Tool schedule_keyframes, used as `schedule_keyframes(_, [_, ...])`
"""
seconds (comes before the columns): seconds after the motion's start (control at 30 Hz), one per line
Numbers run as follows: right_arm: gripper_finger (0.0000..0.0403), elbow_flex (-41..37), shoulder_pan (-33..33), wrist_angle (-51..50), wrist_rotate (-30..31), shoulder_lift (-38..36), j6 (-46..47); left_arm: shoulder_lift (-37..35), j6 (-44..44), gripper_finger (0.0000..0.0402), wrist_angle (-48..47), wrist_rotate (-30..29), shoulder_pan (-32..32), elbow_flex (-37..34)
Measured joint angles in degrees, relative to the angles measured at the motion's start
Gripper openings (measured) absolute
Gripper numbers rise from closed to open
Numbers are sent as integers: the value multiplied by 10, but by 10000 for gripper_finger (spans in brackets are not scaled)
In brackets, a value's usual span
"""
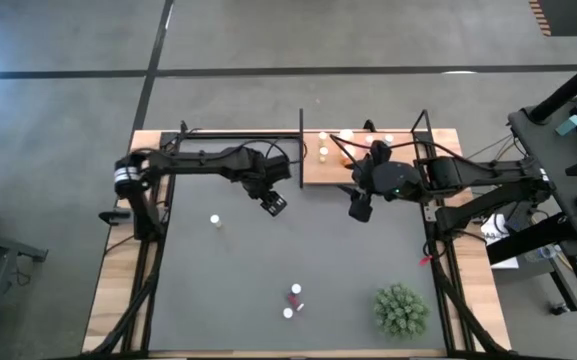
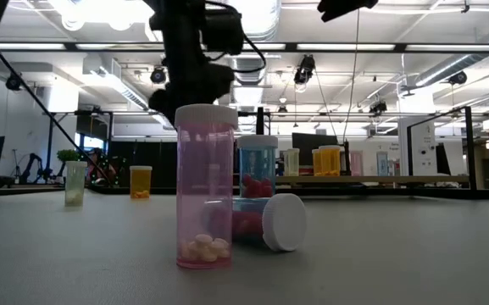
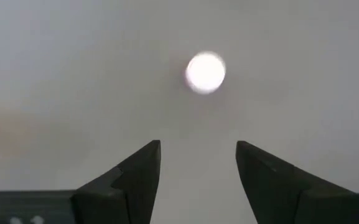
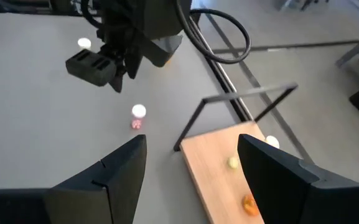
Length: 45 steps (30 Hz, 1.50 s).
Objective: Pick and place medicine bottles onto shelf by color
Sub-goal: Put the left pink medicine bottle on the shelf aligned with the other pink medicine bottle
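Note:
My left gripper (image 1: 273,203) hangs open over the dark mat, left of the shelf, fingers pointing down. A white-capped medicine bottle (image 3: 205,72) stands on the mat just beyond its fingertips (image 3: 198,146), untouched; the right wrist view shows it (image 4: 138,116) below that gripper (image 4: 98,67). Another bottle (image 1: 215,221) stands farther left on the mat. The wooden shelf (image 1: 318,172) at the far edge carries several bottles (image 1: 346,135). My right gripper (image 1: 360,208) hovers open and high by the shelf's near edge, nothing between its fingers (image 4: 191,140).
Near the front edge are a pink bottle (image 2: 204,186) standing, one lying on its side (image 2: 269,222) and one behind them (image 2: 257,169). A green spiky plant (image 1: 401,310) sits at the front right. The shelf's black posts (image 4: 191,124) rise at its corners.

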Motion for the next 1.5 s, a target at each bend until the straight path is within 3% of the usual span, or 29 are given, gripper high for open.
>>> schedule_keyframes(0.2, [242,0,-19,62,1,30,27,-64,-53,193,-75,-2,-6,-5])
schedule_keyframes(0.3, [242,0,-50,61,-29,63,53,-104,-82,193,-82,-14,-19,-11])
schedule_keyframes(0.53, [242,0,-108,150,-250,141,-23,-201,-166,193,-83,-79,-54,-43])
schedule_keyframes(0.67, [242,2,-124,211,-318,172,-92,-253,-215,193,-82,-121,-73,-65])
schedule_keyframes(0.83, [242,3,-139,246,-330,202,-151,-306,-265,193,-82,-158,-93,-96])
schedule_keyframes(1.0, [242,3,-148,256,-330,253,-99,-338,-295,193,-73,-178,-98,-129])
schedule_keyframes(1.37, [242,8,-148,310,-330,337,-36,-343,-296,193,-57,-183,-98,-165])
schedule_keyframes(1.5, [242,10,-143,327,-330,348,-61,-339,-295,193,-55,-183,-98,-165])
